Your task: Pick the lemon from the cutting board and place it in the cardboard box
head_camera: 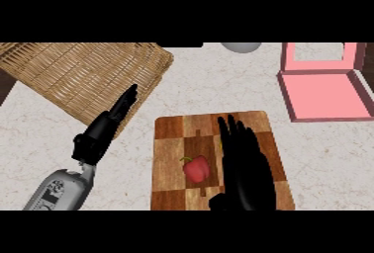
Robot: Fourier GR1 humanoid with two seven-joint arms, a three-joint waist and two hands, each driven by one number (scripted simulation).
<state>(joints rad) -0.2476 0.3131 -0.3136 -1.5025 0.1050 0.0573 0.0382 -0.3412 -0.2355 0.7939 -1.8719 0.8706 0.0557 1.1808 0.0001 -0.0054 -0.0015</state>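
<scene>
Right hand (245,163): fingers straight, holding nothing, over board (171,148) | lemon (220,144): mostly hidden, yellow sliver at fingers' left edge, right of pepper (196,168) | right hand nearer | left hand (102,131): fingers straight, resting | box (325,91): far right on bench (219,79).

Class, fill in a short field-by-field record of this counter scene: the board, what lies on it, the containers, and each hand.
cutting board: wooden, centre of counter
on board: red pepper; lemon mostly hidden, only a yellow sliver by the right hand
pink box: open, upper right
wicker basket: upper left
right hand: open, over board
left hand: open, left of board
</scene>
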